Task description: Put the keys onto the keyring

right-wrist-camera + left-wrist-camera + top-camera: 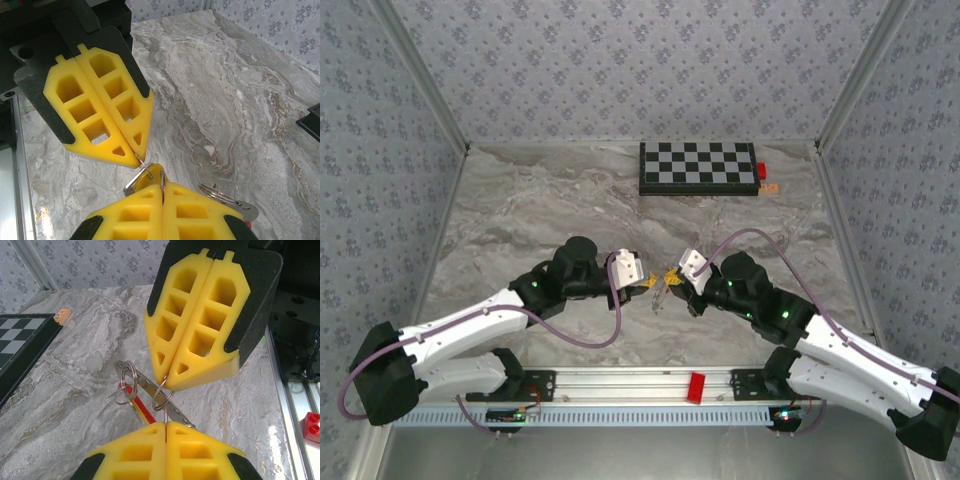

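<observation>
— While both arms crowd the middle of the table (520,215), what's lying around them?

— Far edge first: a black-and-white checkerboard (698,168), a small red block (761,170) at its right end, and a tan block (771,187) just beside that. All of it is well apart from the action. At the near edge there's a metal rail (620,380) with a red brick (697,387) on it, between the two bases.

— Anything in the way?

— The tools themselves! They meet tip to tip, so each yellow wedge blocks much of the other's wrist view.

— And the keyring?

— The keyring (145,384) is right between the tips, over the table's middle. It's a grey strip with a red section beneath it, and small wire loops (162,396) are strung on it. Whether it touches the table, I cannot tell.

— Tool states?

— Left tool (165,425): fingers pressed together, a thin wire running into the seam. Right tool (162,176): jaws together too, pinching wire at the very tip.

— Arm pose?

— The left arm (470,330) reaches in low from the near left corner, with its wrist turned towards the centre. The right arm (840,355) mirrors it from the near right. Both forearms slant inward and the wrists face each other.
</observation>
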Controlling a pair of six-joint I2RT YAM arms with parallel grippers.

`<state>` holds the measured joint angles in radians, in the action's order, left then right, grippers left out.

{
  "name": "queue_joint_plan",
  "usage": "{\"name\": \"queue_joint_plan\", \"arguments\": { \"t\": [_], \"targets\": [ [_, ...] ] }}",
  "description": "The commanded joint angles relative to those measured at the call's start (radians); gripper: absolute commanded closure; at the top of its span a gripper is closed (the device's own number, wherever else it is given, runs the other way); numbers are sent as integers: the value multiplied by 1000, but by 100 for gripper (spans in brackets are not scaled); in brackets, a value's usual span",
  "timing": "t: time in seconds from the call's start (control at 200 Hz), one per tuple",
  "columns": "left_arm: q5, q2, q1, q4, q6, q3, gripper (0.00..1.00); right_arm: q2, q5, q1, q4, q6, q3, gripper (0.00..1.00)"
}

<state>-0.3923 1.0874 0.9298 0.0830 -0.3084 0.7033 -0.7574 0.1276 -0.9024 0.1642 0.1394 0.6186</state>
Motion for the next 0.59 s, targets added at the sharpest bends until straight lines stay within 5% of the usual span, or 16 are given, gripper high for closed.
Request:
{"name": "queue_joint_plan", "arguments": {
  "t": [0.0, 0.59],
  "targets": [
    [-3, -5, 0, 21, 11, 9, 100, 6, -1, -5, -20, 11, 3, 100],
    [30, -4, -1, 24, 11, 7, 100, 7, 3, -1, -23, 11, 3, 100]
  ]
}}
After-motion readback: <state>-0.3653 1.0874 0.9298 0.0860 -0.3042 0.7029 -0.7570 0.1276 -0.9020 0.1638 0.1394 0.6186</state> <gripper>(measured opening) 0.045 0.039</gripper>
